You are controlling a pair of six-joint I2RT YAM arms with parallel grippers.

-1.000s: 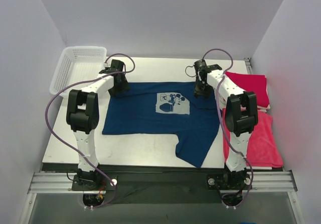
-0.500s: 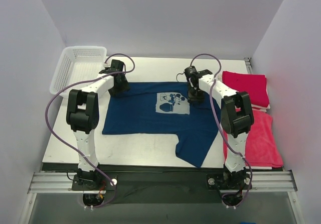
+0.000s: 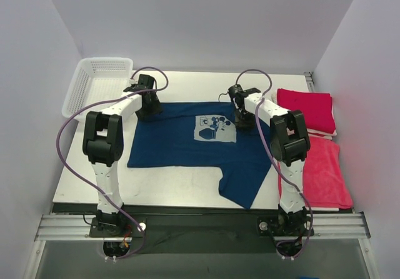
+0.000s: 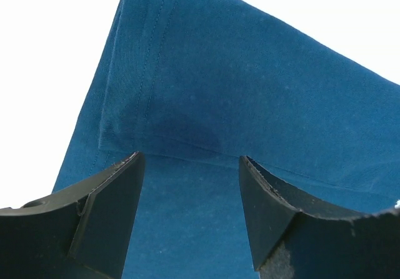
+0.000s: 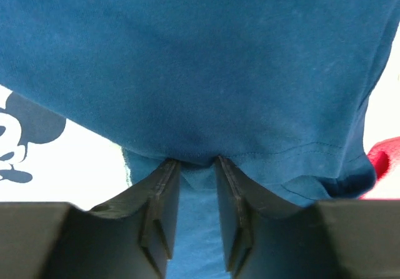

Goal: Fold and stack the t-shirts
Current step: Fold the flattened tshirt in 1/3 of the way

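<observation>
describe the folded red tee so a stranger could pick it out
On the white table, look right of the navy t-shirt, where two red t-shirts lie. The folded red t-shirt is the farther one, a small neat rectangle; the nearer red t-shirt is bigger and looser.

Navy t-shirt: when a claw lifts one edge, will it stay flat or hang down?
Probably floppy: the navy t-shirt bunches where the right claw pinches it. Likely light: thin cloth lying flat on the table.
</observation>
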